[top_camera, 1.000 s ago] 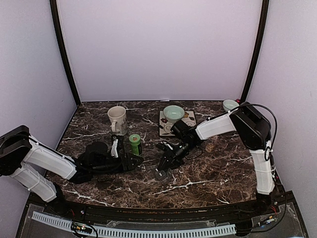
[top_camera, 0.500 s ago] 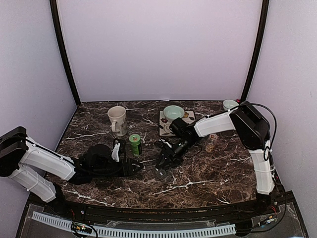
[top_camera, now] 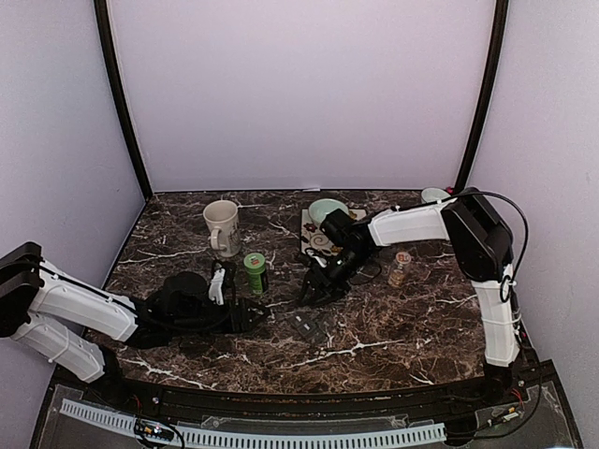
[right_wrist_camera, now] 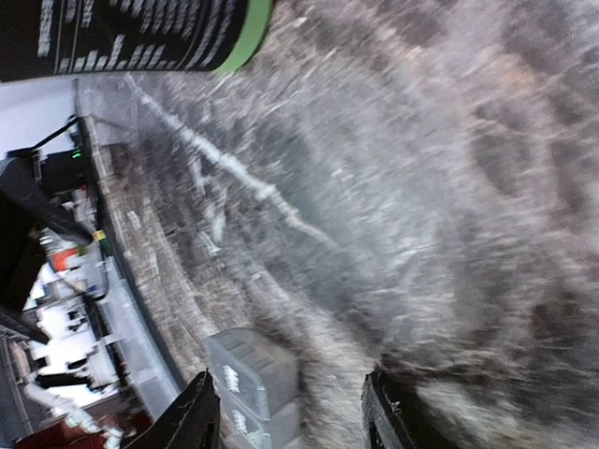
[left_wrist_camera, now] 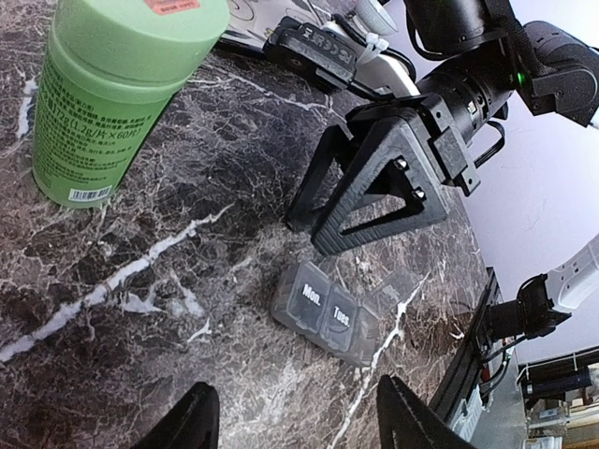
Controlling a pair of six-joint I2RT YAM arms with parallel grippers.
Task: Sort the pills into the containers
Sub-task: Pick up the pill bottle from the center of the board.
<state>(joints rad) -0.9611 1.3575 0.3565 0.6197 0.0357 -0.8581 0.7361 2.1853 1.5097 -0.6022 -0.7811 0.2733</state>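
The containers [top_camera: 304, 325] are a small grey strip lying flat on the marble, also seen in the left wrist view [left_wrist_camera: 335, 314] and blurred in the right wrist view [right_wrist_camera: 251, 382]. Its lids marked Mon. and Tues. are down, and the third lid [left_wrist_camera: 404, 284] stands flipped up. My right gripper [top_camera: 318, 288] hangs open just behind the strip, holding nothing [right_wrist_camera: 285, 416], and shows from the left wrist too [left_wrist_camera: 374, 192]. My left gripper [top_camera: 257, 314] lies low to the strip's left, open and empty [left_wrist_camera: 299, 426]. No pills can be made out.
A green bottle [top_camera: 255, 272] stands left of the right gripper, close to the left arm [left_wrist_camera: 112, 94]. A cream mug [top_camera: 222, 226], a pale green bowl [top_camera: 321, 208] on a patterned tile [top_camera: 318, 241], a small clear bottle [top_camera: 400, 268] and a white bowl [top_camera: 432, 195] stand farther back.
The right gripper opened, moved off the containers and drew back toward the far side. The strip stayed on the table. The small clear bottle came more fully into view. The left arm barely shifted.
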